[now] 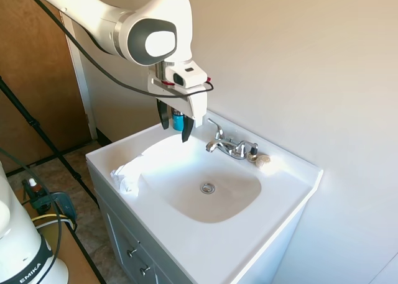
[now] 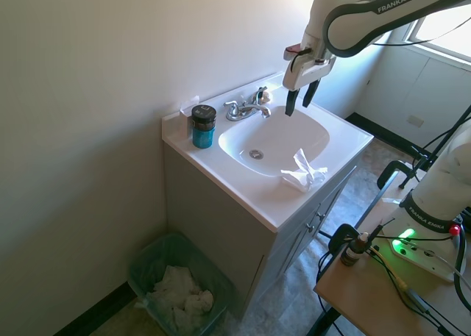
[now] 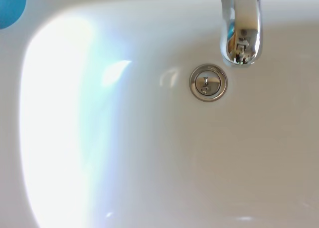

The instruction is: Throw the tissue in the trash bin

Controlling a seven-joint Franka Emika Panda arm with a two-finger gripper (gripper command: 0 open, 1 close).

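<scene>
The tissue (image 1: pixel 127 174) (image 2: pixel 302 173) is a crumpled white wad lying on the front rim of the white sink (image 1: pixel 273 234) (image 2: pixel 243 189), beside the basin. My gripper (image 1: pixel 175 123) (image 2: pixel 300 99) hangs open and empty above the front part of the basin, out from the faucet (image 1: pixel 226 145) (image 2: pixel 245 109) (image 3: pixel 240 28), well apart from the tissue. The trash bin (image 2: pixel 165 281) is a green mesh basket on the floor beside the cabinet, against the wall, with white paper inside. The wrist view shows only the basin, the drain (image 3: pixel 208 82), the faucet spout and the edge of the blue jar.
A blue jar with a dark lid (image 2: pixel 203 126) (image 1: pixel 178 119) stands on the sink's back corner. A small beige lump (image 1: pixel 262 160) lies beside the faucet. The wall runs right behind the sink. A wooden table (image 2: pixel 368 292) with gear stands across from the cabinet.
</scene>
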